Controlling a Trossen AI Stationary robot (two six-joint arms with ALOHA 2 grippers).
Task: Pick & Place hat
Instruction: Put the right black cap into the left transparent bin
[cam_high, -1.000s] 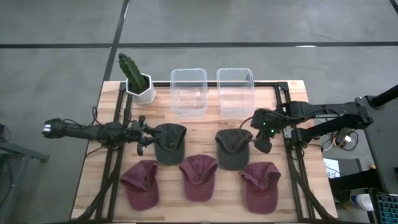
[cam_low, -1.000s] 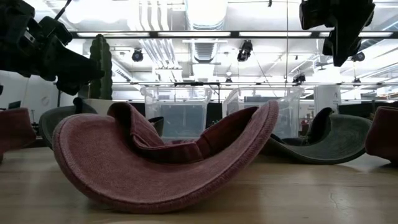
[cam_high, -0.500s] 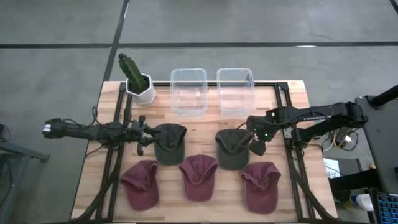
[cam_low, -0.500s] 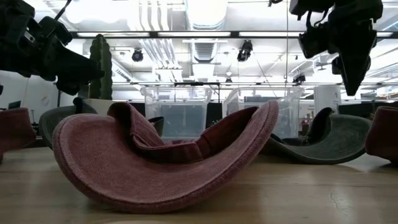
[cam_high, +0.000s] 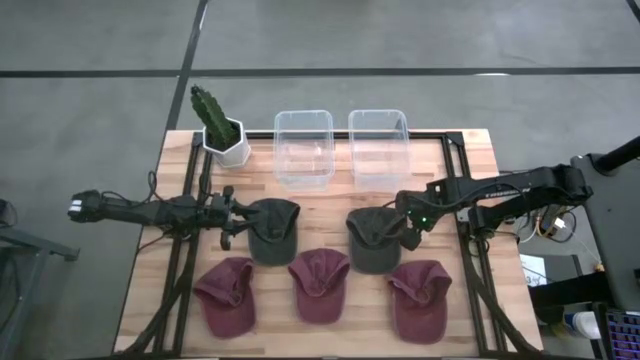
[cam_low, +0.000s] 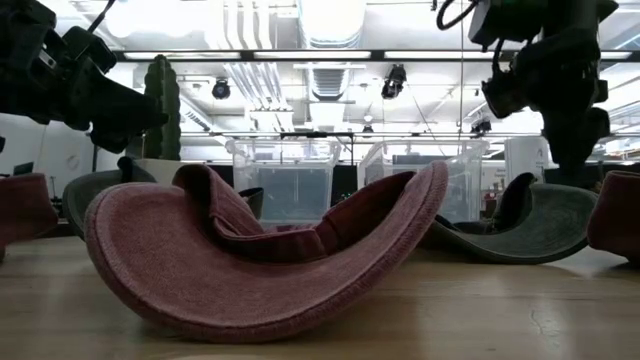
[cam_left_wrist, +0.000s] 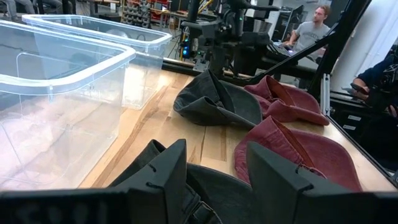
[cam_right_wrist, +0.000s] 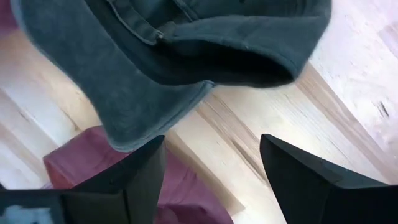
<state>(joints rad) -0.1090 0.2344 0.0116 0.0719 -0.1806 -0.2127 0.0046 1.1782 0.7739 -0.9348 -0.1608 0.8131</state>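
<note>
The right gripper (cam_high: 408, 236), jaws spread wide, hangs over the right dark green hat (cam_high: 374, 238) mid-table toward the right edge, soft floppy cloth I'd pinch by the stiffer brim, while the left gripper (cam_high: 231, 217) waits open.

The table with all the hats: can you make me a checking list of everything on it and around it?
Surface: wooden table, black frame rails.
Job's things: two grey hats, three red hats in front; two clear bins, empty.
Clutter: potted cactus.
Grippers: left gripper open at the left grey hat; right gripper open above the right one's edge.
Cables: wires beside the right arm.
Surroundings: people beyond the table.
</note>
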